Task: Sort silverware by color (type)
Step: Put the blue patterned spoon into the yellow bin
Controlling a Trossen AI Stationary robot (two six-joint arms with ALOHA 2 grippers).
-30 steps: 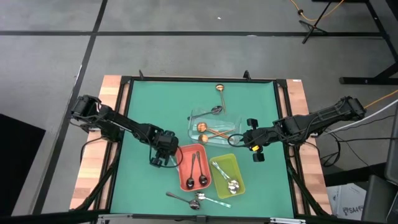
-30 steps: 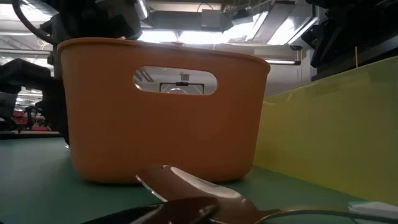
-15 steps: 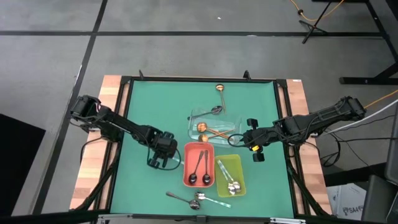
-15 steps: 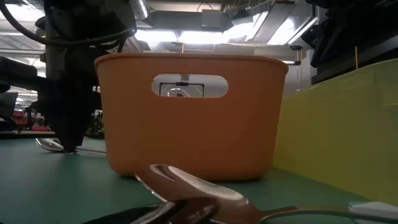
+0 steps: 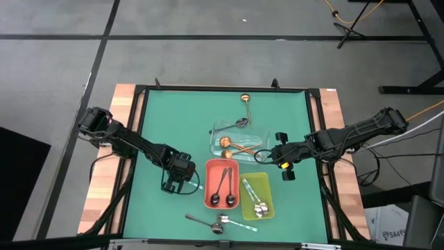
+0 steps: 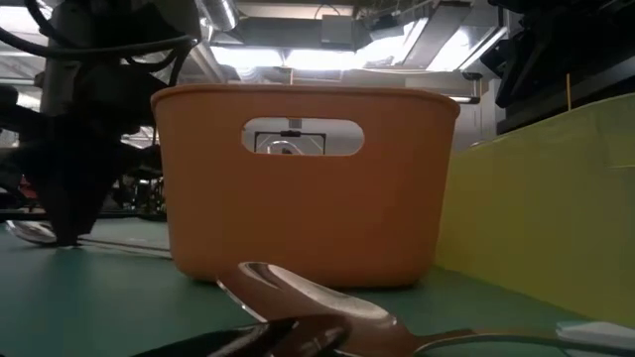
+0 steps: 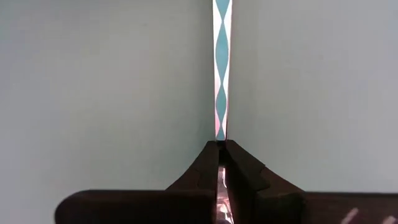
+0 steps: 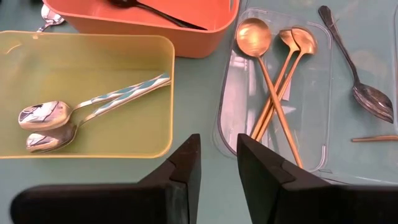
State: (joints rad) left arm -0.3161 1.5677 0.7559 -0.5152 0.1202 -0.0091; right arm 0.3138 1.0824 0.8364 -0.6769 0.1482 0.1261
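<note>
Left gripper [image 5: 179, 182] down on green tabletop [image 5: 166, 125] just left of red tray [image 5: 222, 182], fingers [image 7: 211, 171] pinched shut on silver spoon [image 6: 40, 234].

Right gripper [image 5: 277, 158] near right edge, beside clear tray [image 5: 239, 142], fingers [image 8: 186, 165] narrowly apart, empty.

Black spoons [image 5: 222, 189] in red tray, silver ones [image 8: 87, 112] in yellow tray [image 5: 255, 196], gold ones [image 8: 273, 68] in clear tray; others loose near front edge [image 5: 215, 223].

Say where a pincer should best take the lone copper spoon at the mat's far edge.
Probably midway along the slim handle of the copper spoon, from straight above, fingers across it. It lies flat on the green mat, bowl toward the far edge, with bare mat on either side of the handle.
</note>
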